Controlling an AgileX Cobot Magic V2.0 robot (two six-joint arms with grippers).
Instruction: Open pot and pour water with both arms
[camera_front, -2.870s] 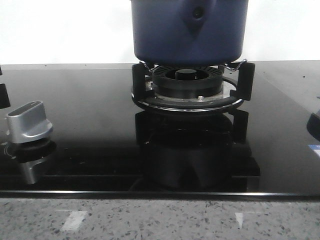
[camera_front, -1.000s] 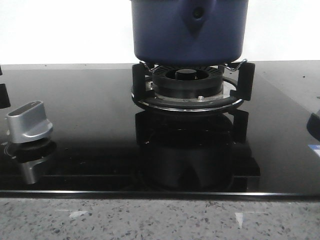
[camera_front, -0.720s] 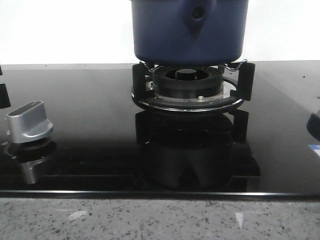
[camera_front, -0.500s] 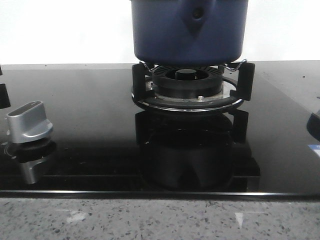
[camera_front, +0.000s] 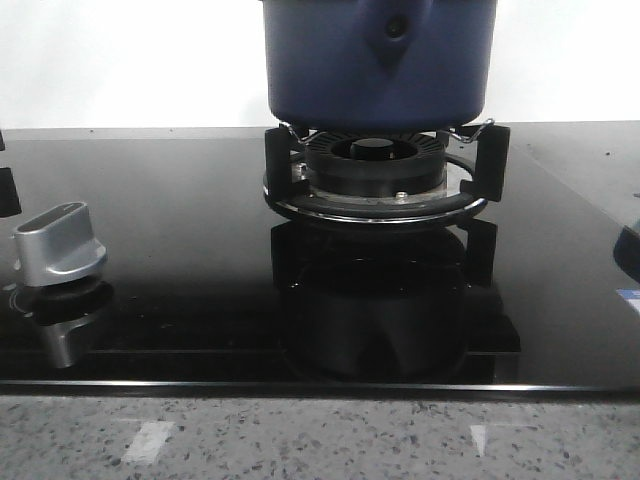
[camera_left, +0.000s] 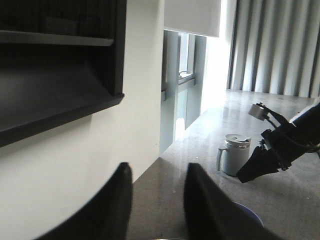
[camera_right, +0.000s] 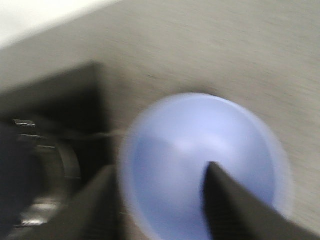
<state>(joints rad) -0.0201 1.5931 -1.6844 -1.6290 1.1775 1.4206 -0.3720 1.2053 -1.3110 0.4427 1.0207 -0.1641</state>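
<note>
Pot (camera_front: 380, 65) sits on grate (camera_front: 380, 185); left gripper (camera_left: 156, 200) spread, right gripper (camera_right: 160, 200) spread over bowl (camera_right: 200, 165) (blurry).

Dark blue pot (camera_front: 380, 65) on burner grate (camera_front: 385, 185)

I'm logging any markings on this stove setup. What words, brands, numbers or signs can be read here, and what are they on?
No text can be read in any view.
The pot: plain blue wall, no label.
The stove knob: plain silver, no marking visible.
A small blue-and-white patch at the cooktop's right edge: cut off, too small to read.
The mug in the left wrist view: no print visible.
The right wrist view is blurred.
</note>
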